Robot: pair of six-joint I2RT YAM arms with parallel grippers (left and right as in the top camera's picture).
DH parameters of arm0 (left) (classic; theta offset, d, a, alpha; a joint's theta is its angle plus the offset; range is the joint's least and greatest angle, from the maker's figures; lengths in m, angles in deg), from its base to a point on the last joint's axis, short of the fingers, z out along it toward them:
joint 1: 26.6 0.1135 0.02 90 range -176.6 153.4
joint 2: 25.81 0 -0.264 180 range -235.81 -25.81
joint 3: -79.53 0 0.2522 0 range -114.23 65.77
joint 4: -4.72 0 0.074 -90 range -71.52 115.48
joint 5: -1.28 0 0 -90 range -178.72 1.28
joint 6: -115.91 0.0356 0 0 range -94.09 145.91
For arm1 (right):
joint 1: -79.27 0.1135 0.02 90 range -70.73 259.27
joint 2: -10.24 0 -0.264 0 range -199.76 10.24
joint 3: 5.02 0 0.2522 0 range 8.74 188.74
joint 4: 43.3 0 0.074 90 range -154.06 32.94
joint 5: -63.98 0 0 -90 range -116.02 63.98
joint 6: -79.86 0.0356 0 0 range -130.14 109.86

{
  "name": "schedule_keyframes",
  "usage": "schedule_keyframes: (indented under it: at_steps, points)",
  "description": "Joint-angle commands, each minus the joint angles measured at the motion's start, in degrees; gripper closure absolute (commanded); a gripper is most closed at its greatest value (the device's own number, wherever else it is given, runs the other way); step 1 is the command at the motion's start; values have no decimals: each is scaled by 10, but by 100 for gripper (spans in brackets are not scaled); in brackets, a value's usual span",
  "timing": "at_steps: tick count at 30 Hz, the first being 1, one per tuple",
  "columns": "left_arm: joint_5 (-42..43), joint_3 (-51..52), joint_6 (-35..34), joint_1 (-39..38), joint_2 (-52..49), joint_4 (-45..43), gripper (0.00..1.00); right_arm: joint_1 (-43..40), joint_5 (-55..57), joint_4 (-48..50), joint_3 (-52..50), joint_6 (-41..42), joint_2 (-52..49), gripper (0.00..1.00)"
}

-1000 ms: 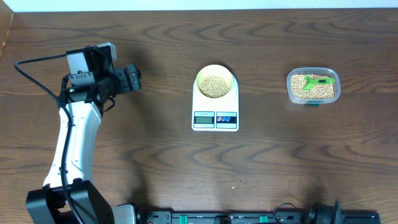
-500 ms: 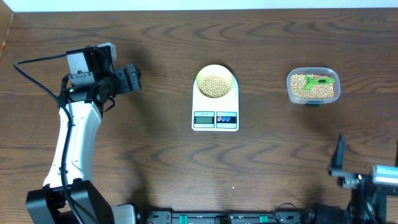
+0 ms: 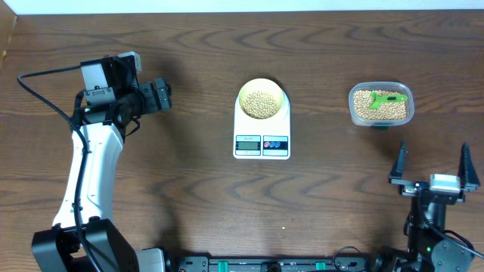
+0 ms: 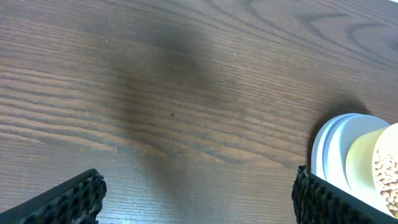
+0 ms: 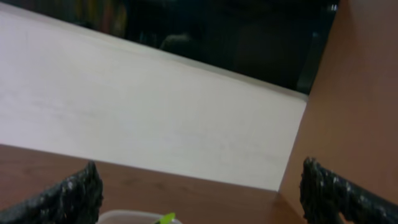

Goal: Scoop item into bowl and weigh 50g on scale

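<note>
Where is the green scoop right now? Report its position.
Overhead view: the green scoop lies on the beans in the clear tub, on the right side of the table, right of the scale and beyond the right gripper.

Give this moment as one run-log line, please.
left pincer: open, empty | right pincer: open, empty | bowl: holds beans, on scale | green scoop: in tub

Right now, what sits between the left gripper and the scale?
Nothing: only bare table lies between the left gripper and the scale, as the overhead and left wrist views both show.
</note>
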Motion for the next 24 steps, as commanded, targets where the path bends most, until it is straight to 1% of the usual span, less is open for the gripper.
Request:
schedule_keyframes:
  at_steps: [1,4,8,11,13,24]
  points:
    - [7,-2,-1,-1,-5,2,2,2,0,39,-42,3,2,1]
    - [7,-2,-1,-1,-5,2,2,2,0,90,-79,10,2,1]
    - [7,-2,-1,-1,-5,2,2,2,5,78,-80,31,2,1]
    - [7,-2,-1,-1,-5,2,2,2,29,73,-80,76,2,1]
    - [7,-2,-1,-1,-5,2,2,2,48,56,-80,104,2,1]
    - [7,-2,-1,-1,-5,2,2,2,47,-70,-80,104,2,1]
